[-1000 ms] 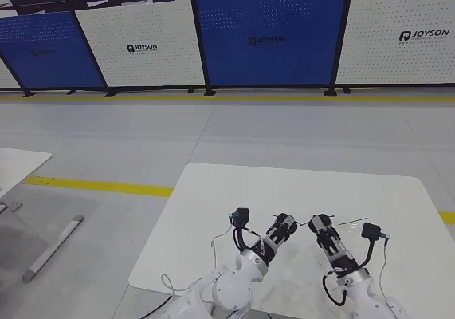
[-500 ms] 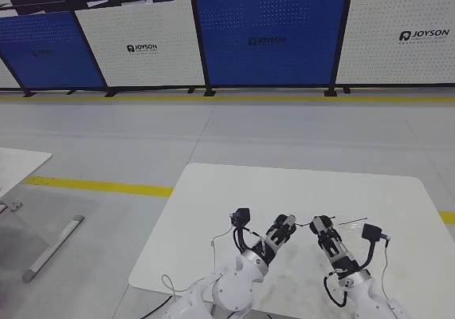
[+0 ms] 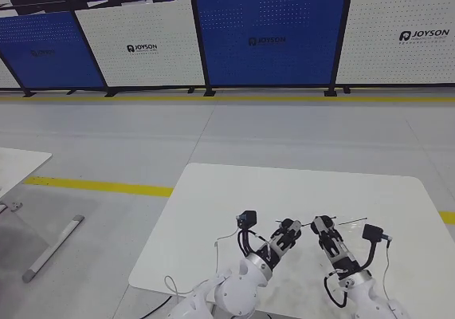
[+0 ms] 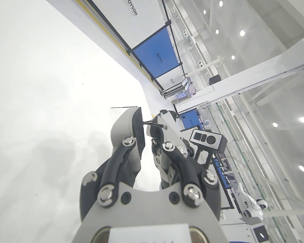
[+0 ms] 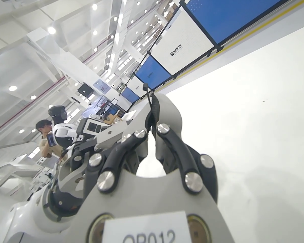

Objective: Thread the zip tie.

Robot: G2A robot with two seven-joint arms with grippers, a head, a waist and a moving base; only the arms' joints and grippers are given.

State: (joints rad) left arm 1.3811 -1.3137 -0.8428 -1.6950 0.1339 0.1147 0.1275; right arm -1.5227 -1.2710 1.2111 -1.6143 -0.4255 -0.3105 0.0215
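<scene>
Big indoor industrial hall run as a robotics test floor, not a home or shop. Evidence: row of blue & white perforated partition panels (image 3: 267,44) fencing the bay; smooth grey floor (image 3: 131,131) w/ yellow marking line (image 3: 100,186); plain white desk (image 3: 307,187) out in the open, 2nd white desk (image 3: 8,163) off to one side. Wrist views: v. high ceiling w/ round lamps (image 5: 51,30), white structural beams (image 4: 258,75), more partitioned bays, and what looks like another white robot (image 4: 250,201) far back.

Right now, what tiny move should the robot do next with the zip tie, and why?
Probably nudge the left gripper a little closer to the right gripper. It is shut on the zip tie, whose short end pokes toward the left one, seemingly not gripped there yet.
</scene>
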